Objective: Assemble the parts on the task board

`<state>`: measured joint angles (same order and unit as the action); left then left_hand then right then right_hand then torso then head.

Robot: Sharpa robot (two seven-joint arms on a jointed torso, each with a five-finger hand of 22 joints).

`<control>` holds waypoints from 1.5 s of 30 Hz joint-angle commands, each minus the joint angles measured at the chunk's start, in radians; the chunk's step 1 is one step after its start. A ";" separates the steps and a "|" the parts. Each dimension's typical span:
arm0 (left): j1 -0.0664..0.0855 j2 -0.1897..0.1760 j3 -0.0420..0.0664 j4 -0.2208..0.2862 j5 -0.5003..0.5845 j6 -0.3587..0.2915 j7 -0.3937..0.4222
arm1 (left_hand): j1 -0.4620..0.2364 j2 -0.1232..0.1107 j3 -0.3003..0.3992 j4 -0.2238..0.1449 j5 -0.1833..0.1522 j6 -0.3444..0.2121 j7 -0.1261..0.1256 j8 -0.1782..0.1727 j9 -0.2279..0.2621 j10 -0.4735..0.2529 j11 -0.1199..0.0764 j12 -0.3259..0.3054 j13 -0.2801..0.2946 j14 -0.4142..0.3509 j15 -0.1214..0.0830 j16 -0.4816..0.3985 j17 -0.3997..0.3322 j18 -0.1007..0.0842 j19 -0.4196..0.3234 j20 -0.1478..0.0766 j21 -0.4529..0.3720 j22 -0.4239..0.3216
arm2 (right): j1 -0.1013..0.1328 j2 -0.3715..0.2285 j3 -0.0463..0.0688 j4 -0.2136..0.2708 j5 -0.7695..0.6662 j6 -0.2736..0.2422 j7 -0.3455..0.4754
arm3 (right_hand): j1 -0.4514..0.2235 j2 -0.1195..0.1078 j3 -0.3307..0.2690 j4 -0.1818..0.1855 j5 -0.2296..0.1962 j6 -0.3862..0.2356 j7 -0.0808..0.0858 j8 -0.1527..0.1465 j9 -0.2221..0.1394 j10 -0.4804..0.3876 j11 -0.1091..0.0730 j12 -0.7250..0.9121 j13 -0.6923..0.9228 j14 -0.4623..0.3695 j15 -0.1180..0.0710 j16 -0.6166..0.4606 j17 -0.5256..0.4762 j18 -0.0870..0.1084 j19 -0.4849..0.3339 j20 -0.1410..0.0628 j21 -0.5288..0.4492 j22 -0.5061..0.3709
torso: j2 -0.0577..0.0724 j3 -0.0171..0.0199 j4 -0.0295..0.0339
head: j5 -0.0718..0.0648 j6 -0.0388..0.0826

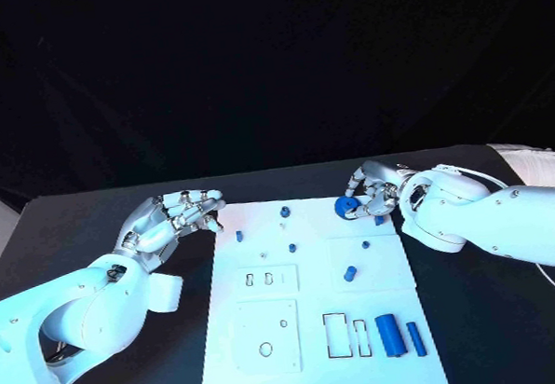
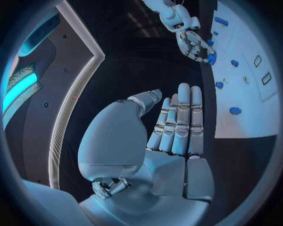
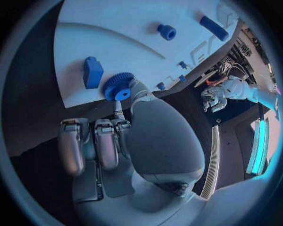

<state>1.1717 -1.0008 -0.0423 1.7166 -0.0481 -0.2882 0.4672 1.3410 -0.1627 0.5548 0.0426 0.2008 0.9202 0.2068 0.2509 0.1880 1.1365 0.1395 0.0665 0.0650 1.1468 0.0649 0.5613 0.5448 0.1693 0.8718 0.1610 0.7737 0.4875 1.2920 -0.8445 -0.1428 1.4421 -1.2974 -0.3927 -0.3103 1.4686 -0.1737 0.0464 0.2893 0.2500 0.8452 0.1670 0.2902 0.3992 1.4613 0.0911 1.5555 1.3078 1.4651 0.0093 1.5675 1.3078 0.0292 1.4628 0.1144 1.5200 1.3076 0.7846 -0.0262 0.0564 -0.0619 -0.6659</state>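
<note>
The left hand [image 1: 170, 221] floats just past the left edge of the white task board [image 1: 270, 343], over the black table [image 1: 92, 222]. Its fingers [image 2: 179, 117] are straight and side by side, and it holds nothing — it does not touch the board. The board is a long white plate in the middle of the table, and no words or labels can be read on it. It has cut-out shapes in it: small slots [image 1: 262, 278] on the left side, a round hole [image 1: 266, 349] nearer the robot, and a box-shaped outline [image 1: 336, 333] near the bottom edge. Little blue pegs [image 1: 290, 247] stand in the far half of the board. A fat blue cylinder [image 1: 388, 335] and a thin blue bar [image 1: 416, 338] lie side by side at the near right corner. At the far right corner, the right hand [image 1: 383, 191] pinches a round blue gear [image 3: 119, 86] with tiny teeth all around — it sits right at the board's edge, and a blue block [image 3: 92, 72] stands beside it.
</note>
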 commanded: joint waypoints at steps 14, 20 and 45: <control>0.001 0.002 0.000 0.000 0.000 0.025 0.001 | -0.001 0.002 0.005 0.001 -0.004 0.000 0.003 -0.007 0.002 -0.008 0.001 -0.003 0.001 -0.007 0.000 0.003 0.001 0.011 -0.006 -0.001 0.003 0.001 | -0.004 0.002 0.000 -0.003 -0.050 0.022 -0.007 | 0.038 0.007 0.110 -0.006 -0.007 0.067 -0.016 -0.006 -0.027 0.092 -0.020 0.003 0.244 0.106 -0.007 0.003 0.263 -0.015 0.076 -0.007 0.007 0.214 | -0.001 -0.0001 -0.0019 | 0.002 -0.006; 0.000 0.002 0.000 -0.001 0.000 0.025 0.000 | -0.001 0.002 0.005 0.001 -0.004 -0.001 0.003 -0.007 0.002 -0.009 0.002 -0.003 0.001 -0.009 0.000 0.004 0.002 0.011 -0.008 0.000 0.006 0.003 | -0.005 0.001 0.000 0.005 -0.091 -0.011 0.000 | 0.065 -0.015 0.216 -0.011 -0.010 0.100 -0.022 -0.010 -0.041 0.091 -0.025 0.002 0.244 0.106 -0.012 0.003 0.263 -0.015 0.077 -0.011 0.008 0.217 | -0.001 -0.0003 -0.0005 | 0.002 -0.004; 0.000 0.008 -0.001 -0.001 0.000 0.029 -0.004 | -0.001 0.003 0.006 0.001 -0.004 -0.001 0.003 -0.008 0.002 -0.009 0.002 -0.003 0.001 -0.010 0.001 0.005 0.002 0.011 -0.010 0.000 0.008 0.004 | 0.000 0.088 0.003 0.164 -0.264 -0.103 -0.013 | 0.027 -0.047 0.282 -0.008 -0.005 0.128 -0.032 0.004 -0.043 0.090 -0.035 0.000 0.242 0.106 -0.021 0.003 0.263 -0.018 0.084 -0.019 0.018 0.228 | -0.001 -0.0028 0.0016 | 0.006 0.009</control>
<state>1.1715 -0.9953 -0.0431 1.7139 -0.0482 -0.2816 0.4591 1.3410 -0.1627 0.5548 0.0427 0.2008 0.9202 0.2068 0.2469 0.1888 1.1330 0.1430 0.0665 0.0650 1.1468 0.0649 0.5613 0.5452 0.1693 0.8718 0.1610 0.7776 0.4902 1.2917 -0.7649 -0.1395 1.6106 -1.5086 -0.4878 -0.3115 1.5057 -0.2201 0.3217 0.2810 0.2439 0.9531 0.1482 0.2911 0.3533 1.4658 0.0634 1.5595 1.3075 1.4647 -0.0058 1.5674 1.3074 0.0296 1.4664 0.1032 1.5316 1.3078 0.7827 -0.0290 0.0576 -0.0576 -0.6580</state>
